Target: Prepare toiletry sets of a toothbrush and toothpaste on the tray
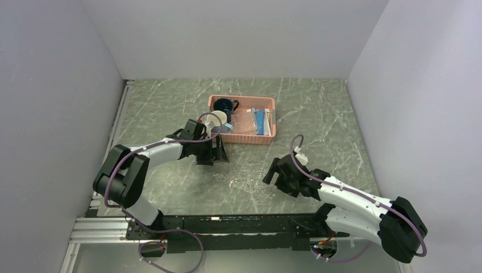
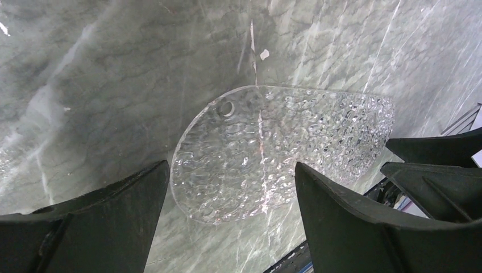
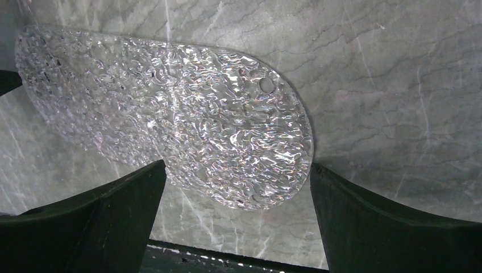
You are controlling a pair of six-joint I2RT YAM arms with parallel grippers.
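The clear textured tray (image 1: 248, 170) lies flat on the marble table between my two grippers, empty. From the left wrist, the tray (image 2: 284, 142) sits just ahead of the left gripper (image 2: 232, 168), which is open with nothing in it. From the right wrist, the tray (image 3: 170, 119) fills the view ahead of the open, empty right gripper (image 3: 237, 165). In the top view the left gripper (image 1: 221, 152) is at the tray's left end and the right gripper (image 1: 270, 173) at its right end. A blue toothpaste (image 1: 260, 121) and a pale toothbrush (image 1: 268, 119) lie in the pink basket (image 1: 244, 139).
The pink basket stands behind the tray and also holds a dark blue mug (image 1: 224, 106) and a white mug (image 1: 220, 120). The right arm's black fingers (image 2: 437, 165) show at the right edge of the left wrist view. Grey walls enclose the table.
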